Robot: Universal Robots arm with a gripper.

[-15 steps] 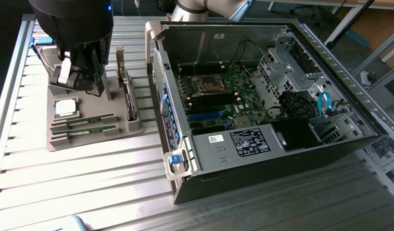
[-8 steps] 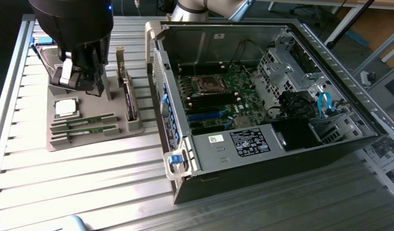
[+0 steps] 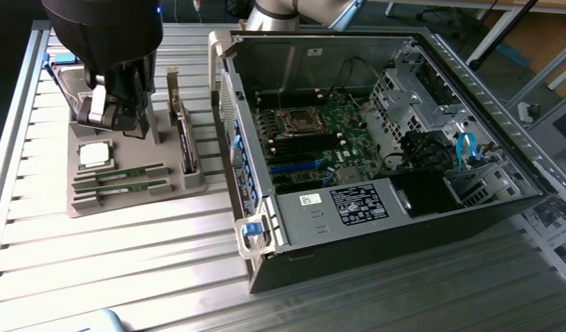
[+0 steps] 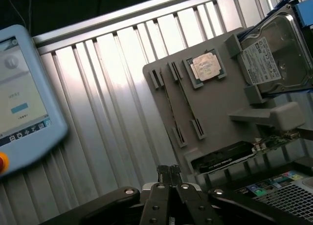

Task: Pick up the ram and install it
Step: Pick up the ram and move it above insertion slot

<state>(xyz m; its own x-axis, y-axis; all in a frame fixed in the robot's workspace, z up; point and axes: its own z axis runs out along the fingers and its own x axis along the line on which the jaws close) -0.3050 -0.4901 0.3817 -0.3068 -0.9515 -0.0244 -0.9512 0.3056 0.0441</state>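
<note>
Hovering over grey tray (image 3: 126, 205), fingers (image 4: 163, 173) clenched empty, ram (image 3: 124, 171) in slots, drive label (image 4: 261, 58) illegible.

Tabletop (image 3: 126, 235): lying ribbed and silvery under the gripper (image 4: 168, 170).
Light: glaring off slats beside the gripper.
Wooden panel (image 3: 541, 31): standing well beyond.

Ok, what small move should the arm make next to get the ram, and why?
Probably open the end effector and bring it over the ram. It is shut and empty above the grey tray, and the ram lies untouched in its slot there.
</note>
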